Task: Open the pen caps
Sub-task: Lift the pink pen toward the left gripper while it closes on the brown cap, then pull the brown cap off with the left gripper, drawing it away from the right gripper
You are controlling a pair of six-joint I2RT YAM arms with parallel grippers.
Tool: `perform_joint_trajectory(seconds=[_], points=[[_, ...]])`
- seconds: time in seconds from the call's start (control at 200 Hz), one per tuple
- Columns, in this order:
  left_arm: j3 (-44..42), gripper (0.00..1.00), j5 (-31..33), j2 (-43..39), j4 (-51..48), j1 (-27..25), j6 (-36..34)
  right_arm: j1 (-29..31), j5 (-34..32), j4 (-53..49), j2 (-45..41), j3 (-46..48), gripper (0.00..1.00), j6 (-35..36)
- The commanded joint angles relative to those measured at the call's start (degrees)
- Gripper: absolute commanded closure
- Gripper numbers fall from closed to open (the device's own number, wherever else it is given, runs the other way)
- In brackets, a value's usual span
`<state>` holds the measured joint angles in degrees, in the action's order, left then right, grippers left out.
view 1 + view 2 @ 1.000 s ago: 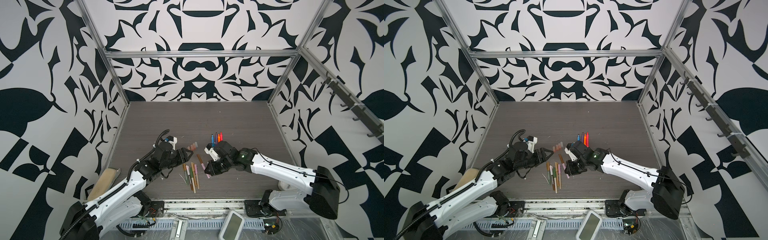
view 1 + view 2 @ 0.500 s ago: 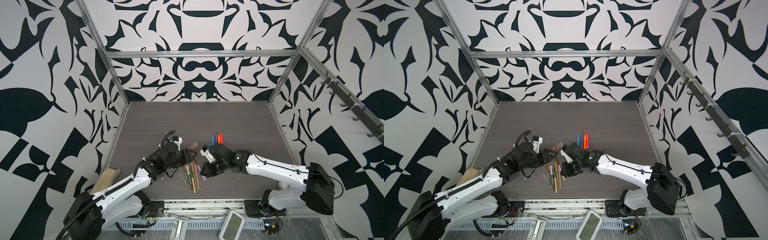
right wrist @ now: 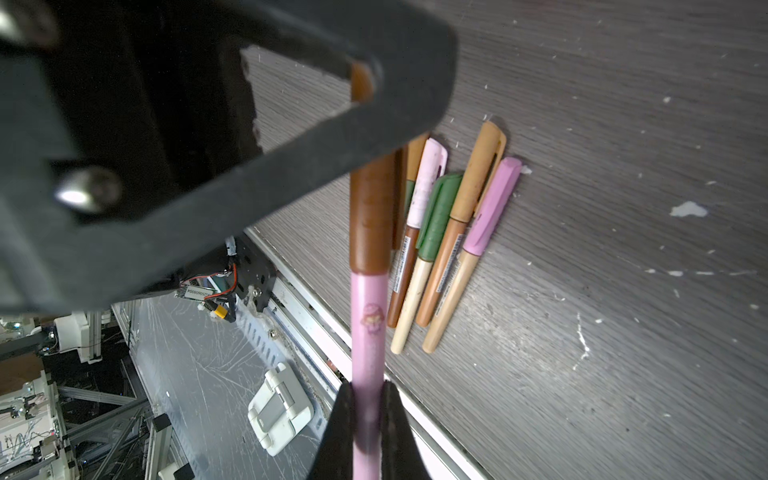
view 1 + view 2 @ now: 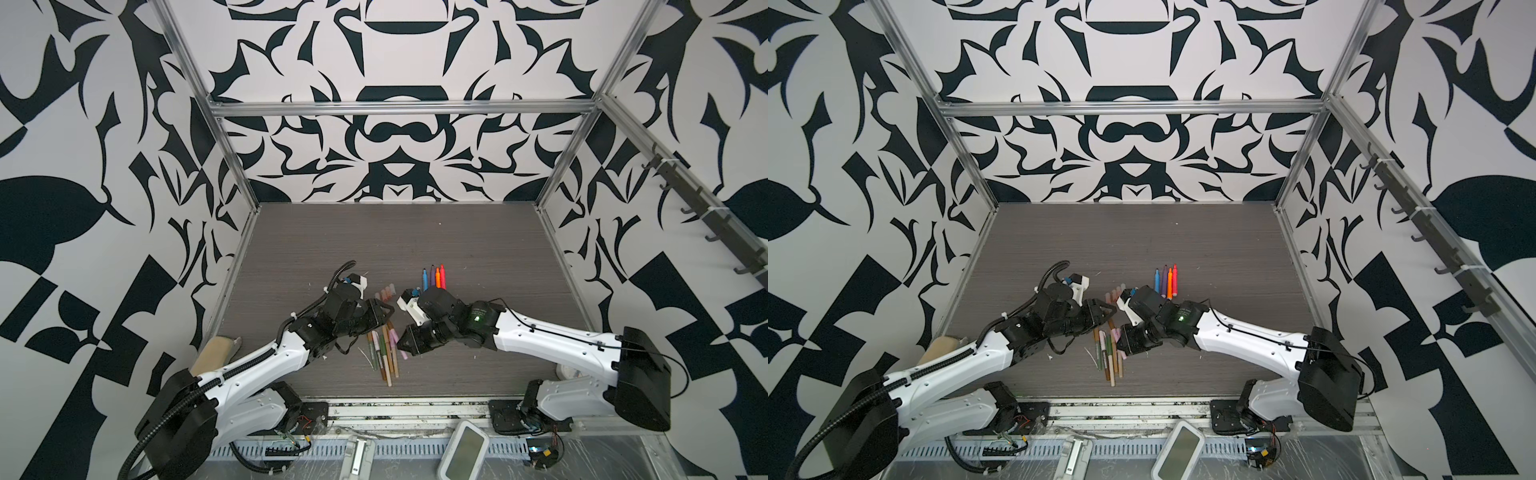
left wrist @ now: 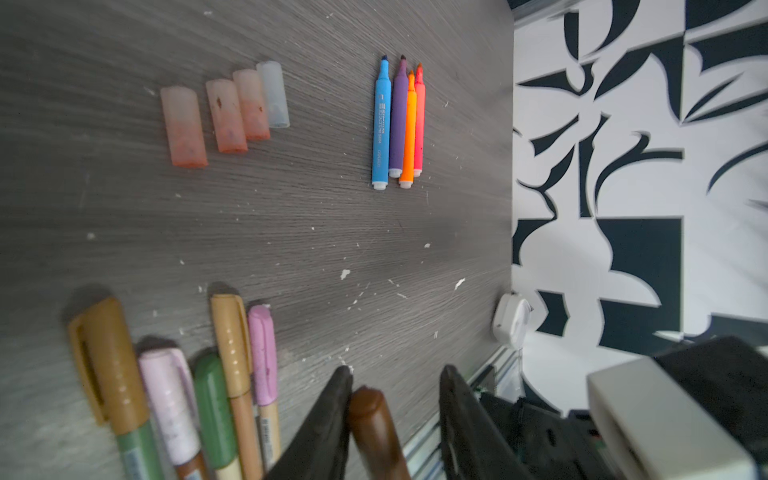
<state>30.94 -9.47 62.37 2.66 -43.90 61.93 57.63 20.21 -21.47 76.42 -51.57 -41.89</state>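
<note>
Over the dark grey wood-look counter (image 4: 374, 241), the black and white left arm (image 4: 266, 361) has come in toward the middle. The left fingers (image 5: 328, 415) have drawn closer together than a moment ago. They now sit on both sides of the brown plastic cap (image 5: 374, 428). One finger touches it and the other is a little apart, so the cap is not pinched yet. The right fingers (image 3: 338, 428) are shut tight on the thin pink pen (image 3: 368, 332) that wears this cap. This looks like the start of pulling the cap off, but the squeeze must finish first. Near the held pen, five capped pens in brown, pink, green and tan (image 3: 449, 232) lie side by side on the counter. Farther back lie four bright bare markers (image 5: 399, 120) and a row of four loose see-through caps (image 5: 224, 112), already off. Small white scraps (image 5: 345, 273) dot the counter. Nothing blocks the cap, but the two sets of fingers are very near each other and could bump.
</note>
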Motion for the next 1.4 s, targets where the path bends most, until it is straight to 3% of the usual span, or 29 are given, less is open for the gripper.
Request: perform_joint_trajectory(seconds=[0.0,0.065,0.18,0.39,0.77,0.825,0.91,0.93,1.035,1.165,1.25,1.395], points=[[0.1,0.8,-1.4,0.4,1.9,-0.2,0.1,0.3,-1.2,1.2,-1.1,-1.8,1.0,0.8],[0.3,0.9,-1.8,0.6,2.2,-0.2,0.1,0.3,-1.8,0.9,-1.3,-1.7,1.0,0.8],[0.3,1.0,-2.2,0.6,2.2,-0.2,0.1,0.3,-3.6,0.3,-1.7,-1.4,1.0,0.6],[0.5,1.0,-2.2,-0.3,2.2,-0.2,0.1,0.3,-4.3,1.5,-1.2,-0.8,0.79,-0.4],[1.5,1.0,-2.3,-1.5,2.3,-0.2,0.9,0.3,-2.7,4.7,2.0,-0.1,0.78,-1.5],[1.9,1.0,-1.9,-1.5,2.4,-0.2,0.7,0.3,-2.2,5.0,2.5,0.0,0.8,-1.8],[3.7,1.0,-1.2,-1.4,0.6,0.0,-1.0,0.3,-1.9,5.7,2.5,0.8,1.0,-2.2],[4.3,1.0,-1.0,-1.4,-0.2,0.3,-1.7,0.3,-1.9,5.8,2.4,1.1,1.0,-2.4],[10.0,1.0,-0.6,0.6,-6.2,4.3,-7.6,0.3,-1.4,7.4,2.0,3.1,1.0,-3.7],[25.8,1.0,-2.0,8.5,-18.6,17.6,-20.8,0.7,-0.7,11.0,1.7,6.8,1.0,-6.2],[34.9,1.0,-0.1,15.5,-24.0,24.4,-25.7,1.4,-1.0,12.5,0.7,8.9,1.0,-7.6],[41.9,1.0,-2.4,21.8,-26.9,25.9,-28.0,1.9,-3.1,12.4,-3.7,12.3,1.0,-8.8]])
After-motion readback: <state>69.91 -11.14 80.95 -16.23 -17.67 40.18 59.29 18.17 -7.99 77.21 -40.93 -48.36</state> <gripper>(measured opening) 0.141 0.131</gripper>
